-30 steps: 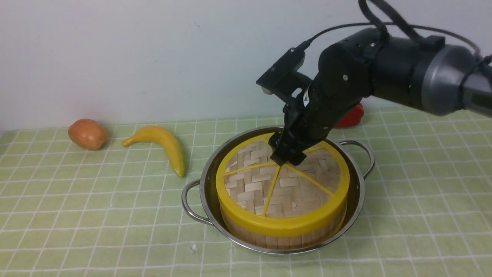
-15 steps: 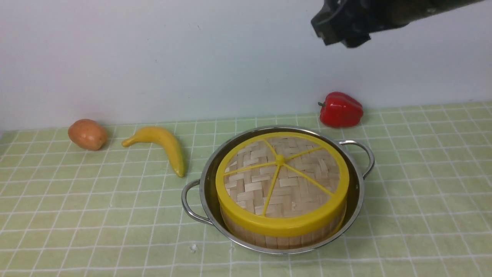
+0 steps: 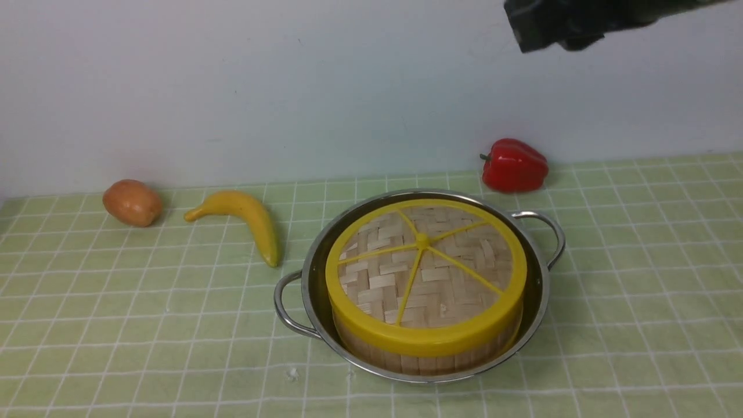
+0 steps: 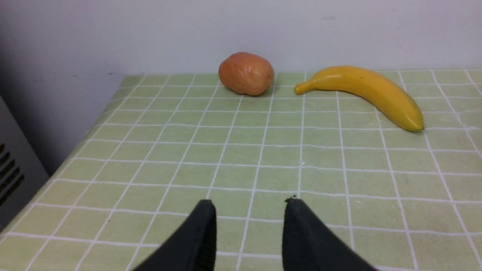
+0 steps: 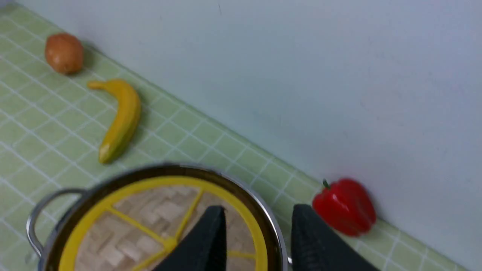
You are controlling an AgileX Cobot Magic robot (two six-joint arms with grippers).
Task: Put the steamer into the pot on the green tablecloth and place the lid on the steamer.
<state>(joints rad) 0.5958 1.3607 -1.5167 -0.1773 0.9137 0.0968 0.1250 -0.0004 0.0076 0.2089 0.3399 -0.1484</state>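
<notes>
The steel pot (image 3: 540, 278) stands on the green tablecloth (image 3: 116, 290) in the middle. The steamer (image 3: 418, 363) sits inside it; only its slatted wall shows. The woven lid (image 3: 426, 273) lies flat on the steamer and hides its contents. My right arm (image 3: 551, 23) is high at the top right, well above the pot. In the right wrist view my right gripper (image 5: 259, 209) is open and empty above the far side of the lid (image 5: 143, 226) and the pot rim (image 5: 241, 184). My left gripper (image 4: 249, 203) is open and empty over bare cloth.
A potato (image 3: 132, 202) and a banana (image 3: 246, 220) lie at the back left of the pot. A red pepper (image 3: 514, 165) sits at the back right by the wall. The cloth's left edge (image 4: 94, 124) shows in the left wrist view.
My right gripper has let go of the lid's knob and risen up and to the right, mostly out of the front view. The lid stays on the steamer.
</notes>
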